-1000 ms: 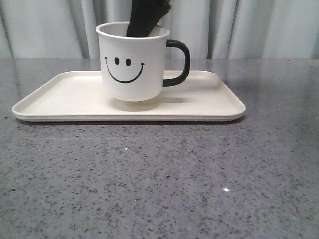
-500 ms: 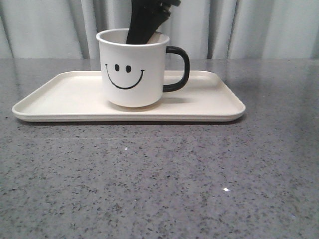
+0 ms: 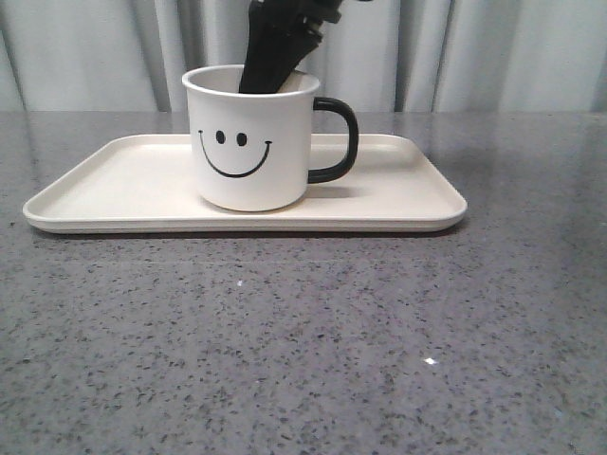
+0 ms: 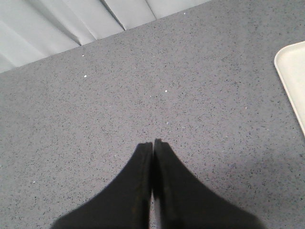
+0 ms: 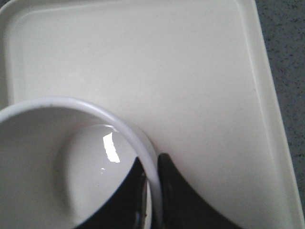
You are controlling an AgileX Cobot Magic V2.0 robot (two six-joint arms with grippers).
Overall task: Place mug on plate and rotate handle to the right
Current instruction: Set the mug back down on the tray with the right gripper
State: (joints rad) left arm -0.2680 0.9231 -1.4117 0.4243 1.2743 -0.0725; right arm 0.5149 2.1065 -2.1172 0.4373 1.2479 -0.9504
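Observation:
The white mug point(image 3: 251, 142) with a black smiley face stands upright on the cream plate point(image 3: 114, 190), a little left of the plate's middle. Its black handle point(image 3: 337, 139) points to the right in the front view. My right gripper point(image 5: 151, 162) comes down from above and is shut on the mug's rim point(image 5: 143, 143), one finger inside the mug and one outside, on the far side. The plate's flat floor point(image 5: 190, 71) and the mug's open mouth fill most of the right wrist view. My left gripper point(image 4: 153, 143) is shut on nothing above bare table, with a plate corner point(image 4: 293, 71) off to one side.
The plate lies on a grey speckled table point(image 3: 303, 332). A pale curtain point(image 3: 493, 47) hangs along the table's far edge. The right arm point(image 3: 275, 43) rises out of the mug toward the top of the front view.
The mug has come down with my right gripper, from hanging just above the plate to resting on it. Its handle stays pointing right.

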